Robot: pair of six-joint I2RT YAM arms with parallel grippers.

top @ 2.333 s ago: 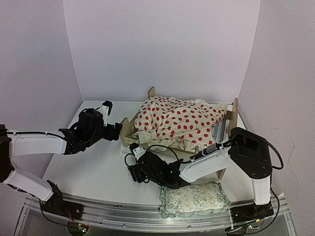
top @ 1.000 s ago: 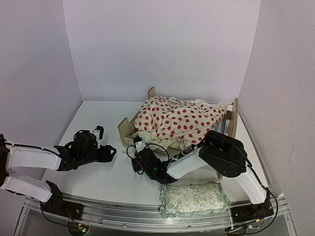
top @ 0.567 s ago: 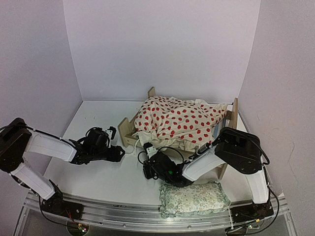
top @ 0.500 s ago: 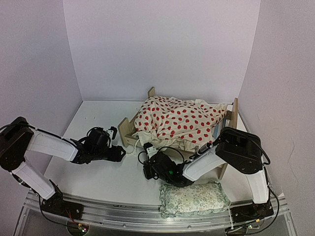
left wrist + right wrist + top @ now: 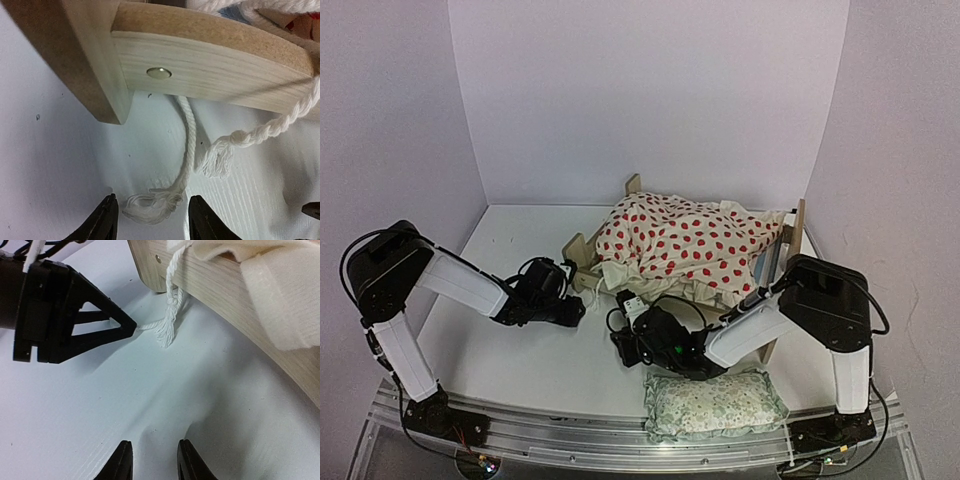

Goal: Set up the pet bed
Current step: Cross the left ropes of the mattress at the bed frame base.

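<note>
Under dotted cushion (image 5: 685, 245), light-wood pet bed (image 5: 578, 250)

The pet bed (image 5: 578, 252) is pale, light-grained wood with tan cut edges, and a strip of blue-and-white fabric (image 5: 767, 264) shows at its right end. The cushion (image 5: 685, 243) heaped on it is cream with red dots. The frilled pillow (image 5: 715, 402) is whitish with a small green floral print. The tasselled cord (image 5: 187, 125) is white and the screw head (image 5: 159, 73) silvery. The left arm (image 5: 460, 285) and right arm (image 5: 750, 330) are white with black joints. The left gripper (image 5: 152, 212) and right gripper (image 5: 154, 452) are black. The table (image 5: 520, 350) is white and the walls (image 5: 640, 100) are pale lilac.
</note>
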